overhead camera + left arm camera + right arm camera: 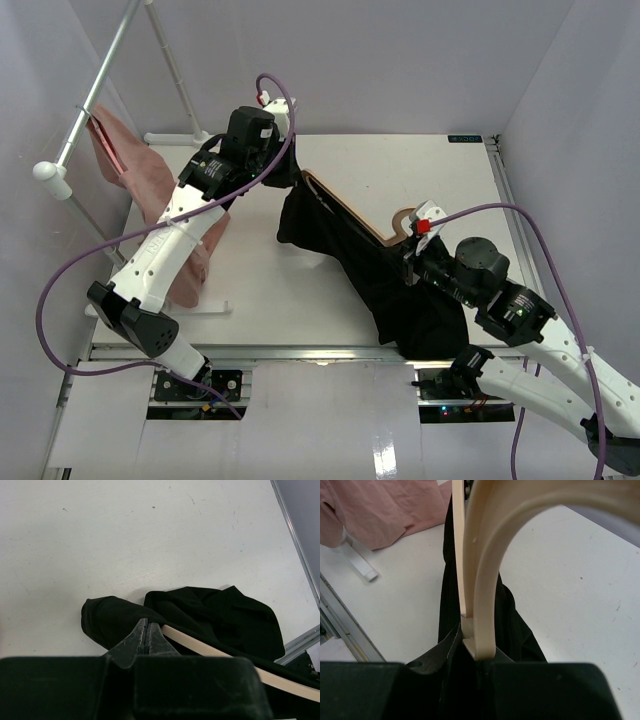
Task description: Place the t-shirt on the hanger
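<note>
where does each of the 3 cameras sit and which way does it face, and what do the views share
top external: above and behind the robot, looking down at the table; shows the left gripper and right gripper.
left wrist: on the left wrist, looking past its closed fingers at the black t-shirt.
right wrist: on the right wrist, looking along the hanger it clamps, toward a pink cloth.
shared: all three show the t-shirt and hanger.

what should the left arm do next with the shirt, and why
Probably ease the left end effector, pinching the black t-shirt, outward past the shoulder tip of the wooden hanger, since that tan arm shows bare beside the fabric while the right end effector grips the hook base.
</note>
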